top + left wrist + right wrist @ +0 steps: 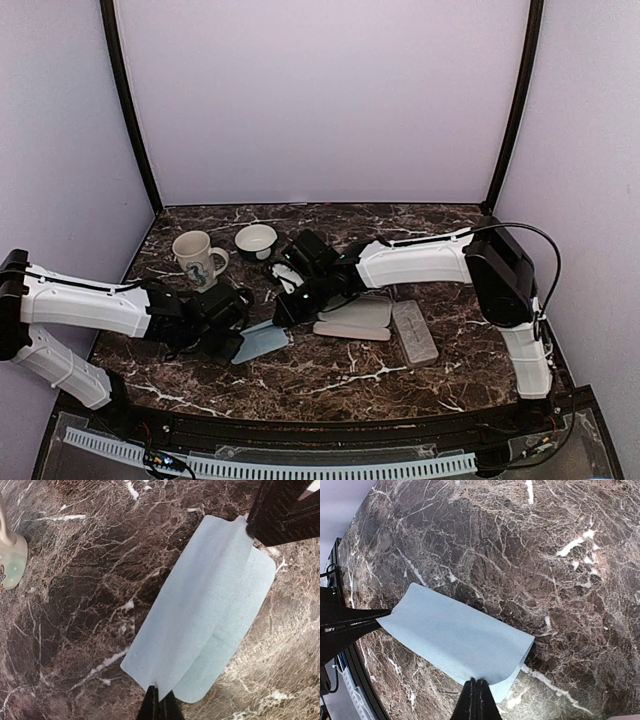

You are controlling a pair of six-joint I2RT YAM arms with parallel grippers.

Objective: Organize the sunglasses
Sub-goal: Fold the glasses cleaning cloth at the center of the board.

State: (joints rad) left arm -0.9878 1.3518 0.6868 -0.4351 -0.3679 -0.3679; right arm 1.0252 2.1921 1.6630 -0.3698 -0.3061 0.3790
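A light-blue cloth, folded over on itself, is held at its two ends between my grippers just above the marble table. My left gripper is shut on its near edge, with the cloth stretching away from it. My right gripper is shut on the opposite edge of the cloth. In the top view the left gripper and right gripper are close together at the table's middle. Neither the red-framed nor the black-framed sunglasses show in any view.
A cream mug and a small white bowl stand at the back left. A pale grey case on a pink case and a grey oblong case lie right of the cloth, under the right arm.
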